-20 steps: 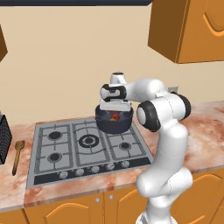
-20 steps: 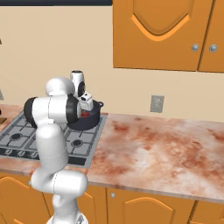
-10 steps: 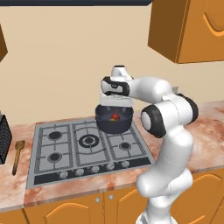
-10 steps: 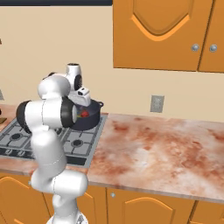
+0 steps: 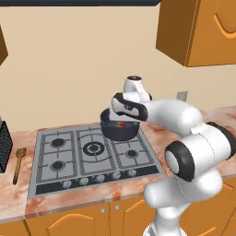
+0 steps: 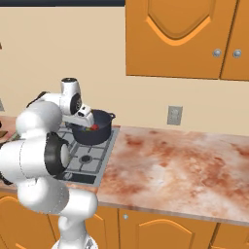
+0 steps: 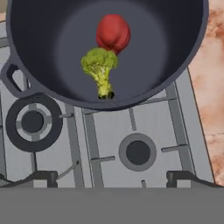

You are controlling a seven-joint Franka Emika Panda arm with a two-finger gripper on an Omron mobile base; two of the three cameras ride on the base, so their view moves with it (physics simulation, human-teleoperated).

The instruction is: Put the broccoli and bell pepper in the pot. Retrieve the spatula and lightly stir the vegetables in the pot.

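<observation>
The dark pot [image 7: 175,65] stands on the hob's back right burner. Inside it lie the red bell pepper [image 7: 113,33] and, touching its near side, the green broccoli [image 7: 99,65]. My gripper [image 7: 113,178] hangs open above the pot's front edge, nothing between its fingertips [image 7: 43,177]. From the left base view the gripper [image 5: 123,118] sits just over the pot [image 5: 110,131], with a bit of red pepper [image 5: 122,124] showing under it. The wooden spatula [image 5: 18,163] lies on the counter left of the hob, far from the gripper.
The grey gas hob [image 5: 92,152] has several burners, with knobs along its front. A dark appliance [image 5: 3,145] stands at the far left edge. Marbled counter [image 6: 185,165] stretches to the right of the pot [image 6: 95,133], below a wall socket [image 6: 174,115] and cupboards.
The arm's elbow has drawn back towards the base and down while the hand stayed over the pot. The jaws stand open throughout; the vegetables have not moved.
</observation>
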